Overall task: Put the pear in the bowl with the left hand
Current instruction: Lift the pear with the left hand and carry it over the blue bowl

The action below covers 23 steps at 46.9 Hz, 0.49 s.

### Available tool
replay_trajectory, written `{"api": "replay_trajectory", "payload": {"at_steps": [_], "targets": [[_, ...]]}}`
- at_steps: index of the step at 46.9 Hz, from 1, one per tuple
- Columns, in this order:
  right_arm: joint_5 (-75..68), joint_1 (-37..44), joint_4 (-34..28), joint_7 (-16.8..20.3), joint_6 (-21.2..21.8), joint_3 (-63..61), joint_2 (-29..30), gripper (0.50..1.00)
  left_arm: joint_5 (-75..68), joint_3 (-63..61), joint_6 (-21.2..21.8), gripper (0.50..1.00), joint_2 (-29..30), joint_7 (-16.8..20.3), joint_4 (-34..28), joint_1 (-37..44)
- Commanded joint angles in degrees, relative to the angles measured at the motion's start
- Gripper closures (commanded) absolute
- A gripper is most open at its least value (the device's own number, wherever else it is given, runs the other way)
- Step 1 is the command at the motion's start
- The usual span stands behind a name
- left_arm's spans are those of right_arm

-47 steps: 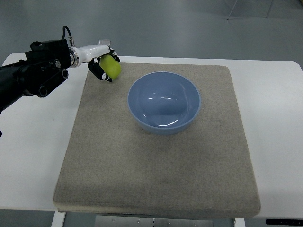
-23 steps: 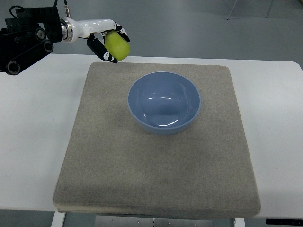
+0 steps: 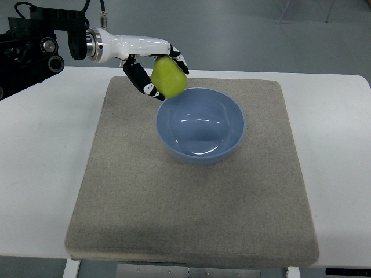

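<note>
My left hand (image 3: 159,72) reaches in from the upper left and is shut on a yellow-green pear (image 3: 168,77). The pear hangs in the air just over the far left rim of the blue bowl (image 3: 200,125). The bowl stands upright near the middle of the grey mat (image 3: 191,191) and holds nothing. Black-tipped fingers (image 3: 141,82) wrap the pear from the left and from above. My right hand is out of the picture.
The mat lies on a white table (image 3: 40,168). The black forearm housing (image 3: 32,49) sits over the table's far left corner. Grey floor shows beyond the far edge.
My left hand has lifted the pear off the mat's far left corner and carried it right to the bowl's rim.
</note>
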<state>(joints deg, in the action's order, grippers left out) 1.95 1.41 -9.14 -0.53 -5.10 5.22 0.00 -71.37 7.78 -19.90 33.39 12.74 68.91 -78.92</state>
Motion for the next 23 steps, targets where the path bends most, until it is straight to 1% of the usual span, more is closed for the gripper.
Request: {"api": "replay_trajectory", "payload": {"at_steps": [1,8,10,17,18,20,23], "targets": [[-0.02,-0.01,0.0,0.01,0.0,-0.03,0.0,0.576,-0.43,-0.13,-0.05,0.99,-0.6,0.0,0.96,0.35],[-0.02,-0.01,0.0,0.01,0.0,-0.03,0.0,0.574,-2.89,-0.13,-0.05,0.984,-2.54,0.0,1.05,1.4],[-0.02,-0.01,0.0,0.01,0.0,-0.03,0.0,0.576,-4.73,-0.13,-0.05,0.952,-3.33,0.0,0.96,2.1],[-0.02,-0.01,0.0,0.01,0.0,0.05,0.0,0.576,-11.06,-0.04,0.12,0.949,-5.17,-0.08,0.78,4.48],[-0.02,-0.01,0.0,0.01,0.0,0.05,0.0,0.576,-11.42,-0.04,0.38,0.945,-5.35,-0.08,0.61,4.74],[-0.02,-0.01,0.0,0.01,0.0,0.05,0.0,0.576,-11.6,0.13,0.82,0.911,-5.88,-0.08,0.34,5.18],[-0.02,-0.01,0.0,0.01,0.0,0.05,0.0,0.576,-11.68,0.13,1.0,0.904,-6.32,-0.08,0.17,5.62]]}}
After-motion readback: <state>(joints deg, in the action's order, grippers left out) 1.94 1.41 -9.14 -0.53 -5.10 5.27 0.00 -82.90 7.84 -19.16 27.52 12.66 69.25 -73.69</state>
